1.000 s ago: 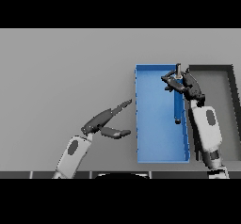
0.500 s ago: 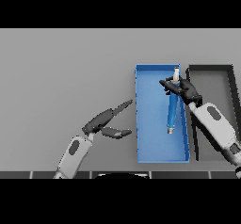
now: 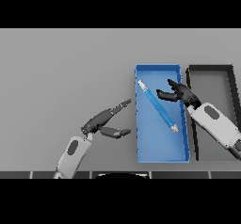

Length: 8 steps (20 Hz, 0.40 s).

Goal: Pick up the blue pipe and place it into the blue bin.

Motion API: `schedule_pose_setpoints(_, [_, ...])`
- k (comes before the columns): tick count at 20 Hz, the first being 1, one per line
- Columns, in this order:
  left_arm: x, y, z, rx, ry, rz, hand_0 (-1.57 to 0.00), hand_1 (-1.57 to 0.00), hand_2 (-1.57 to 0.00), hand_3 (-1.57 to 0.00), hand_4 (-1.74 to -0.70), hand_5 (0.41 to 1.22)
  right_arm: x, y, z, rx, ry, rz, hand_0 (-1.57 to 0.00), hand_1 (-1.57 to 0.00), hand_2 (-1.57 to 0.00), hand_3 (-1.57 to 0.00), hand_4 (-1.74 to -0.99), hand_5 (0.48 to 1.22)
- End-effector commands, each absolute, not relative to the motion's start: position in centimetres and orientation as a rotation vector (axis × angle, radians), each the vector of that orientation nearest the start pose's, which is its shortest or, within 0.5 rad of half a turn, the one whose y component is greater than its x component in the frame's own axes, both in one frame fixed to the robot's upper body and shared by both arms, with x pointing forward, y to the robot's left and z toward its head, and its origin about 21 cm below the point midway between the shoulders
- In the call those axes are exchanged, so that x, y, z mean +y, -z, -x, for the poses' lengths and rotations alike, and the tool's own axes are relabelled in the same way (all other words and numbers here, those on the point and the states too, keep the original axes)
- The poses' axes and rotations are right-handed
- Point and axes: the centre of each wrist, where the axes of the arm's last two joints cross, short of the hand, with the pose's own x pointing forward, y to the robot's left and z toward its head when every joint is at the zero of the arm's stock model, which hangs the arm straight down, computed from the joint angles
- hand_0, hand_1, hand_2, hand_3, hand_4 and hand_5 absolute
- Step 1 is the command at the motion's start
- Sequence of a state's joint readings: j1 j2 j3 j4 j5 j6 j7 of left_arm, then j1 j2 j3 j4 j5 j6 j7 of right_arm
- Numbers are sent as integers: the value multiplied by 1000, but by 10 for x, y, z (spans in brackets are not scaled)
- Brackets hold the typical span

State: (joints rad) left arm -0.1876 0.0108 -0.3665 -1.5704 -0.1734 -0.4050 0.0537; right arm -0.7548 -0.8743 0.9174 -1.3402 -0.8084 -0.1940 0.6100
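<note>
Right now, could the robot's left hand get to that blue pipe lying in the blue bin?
Probably yes. The left hand sits open just outside the blue bin, nothing stands between, and the blue pipe lies uncovered. The right hand is beside it.

A dark bin (image 3: 210, 68) (black-walled, with a grey floor) sits on the grey table (image 3: 61, 72), toward the table's right edge. The rest of the table's surface spreads away leftward from the dark bin.

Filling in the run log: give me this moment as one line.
pipe: lying diagonally in blue bin | right hand: open, beside pipe, not holding | left hand: open, over table left of bin
</note>
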Motion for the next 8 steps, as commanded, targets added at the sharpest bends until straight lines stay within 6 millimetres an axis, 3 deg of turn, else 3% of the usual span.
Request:
schedule_pose_setpoints(1, [122, -38, -268, -1564, 871, 434, 1, 1, 1, 1, -931, 497, -242, -108, -342, -852, -625, 184, -37, -35, -34, -9, -1110, 736])
schedule_pose_setpoints(8, [127, -37, -270, -1556, 874, 422, 1, 1, 1, 1, -930, 495, -244, -111, -343, -858, -689, 180, -19, -17, -17, -4, -1084, 714])
